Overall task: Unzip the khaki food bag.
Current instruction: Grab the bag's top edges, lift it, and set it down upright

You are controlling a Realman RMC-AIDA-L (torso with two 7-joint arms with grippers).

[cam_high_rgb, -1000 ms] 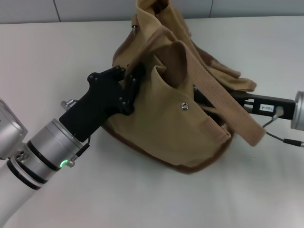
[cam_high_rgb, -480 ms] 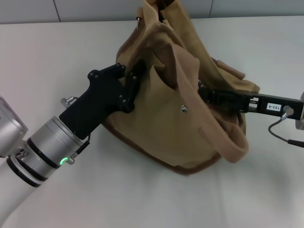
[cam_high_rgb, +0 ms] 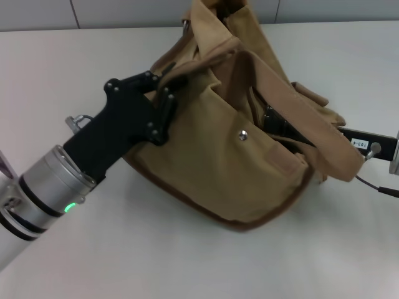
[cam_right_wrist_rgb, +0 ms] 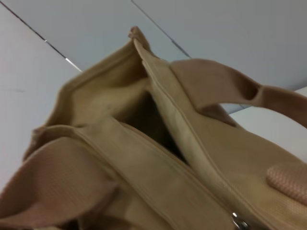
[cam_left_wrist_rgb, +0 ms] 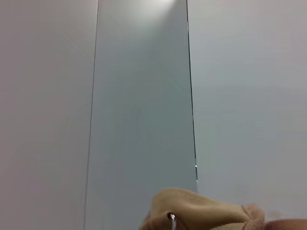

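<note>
The khaki food bag [cam_high_rgb: 230, 168], a boxy tan canvas bag with wide woven webbing handles, lies tilted on the pale matte table [cam_high_rgb: 56, 68], near the middle of the head view. Its front pocket carries a small round metal snap [cam_high_rgb: 243, 134], and a darker brown trim band [cam_high_rgb: 206, 208] runs along the base edge.

The left gripper [cam_high_rgb: 167, 99], matte black on a silver ringed wrist with a green light, presses against the bag's left upper edge; its fingers appear clamped on a fold of canvas there, though the fabric partly hides the tips.

The right gripper [cam_high_rgb: 277, 121] reaches in from the right, its black fingers buried in the mouth of the bag under a webbing handle [cam_high_rgb: 312, 134]. Whether they are apart or together cannot be told.

The right wrist view shows the canvas top edges parted, a dark gap between them, coarse weave on the strap, and a small silver metal fitting [cam_right_wrist_rgb: 238, 222] at the frame's edge. The left wrist view shows only a crumpled tan corner of the bag with a metal ring [cam_left_wrist_rgb: 171, 218].
</note>
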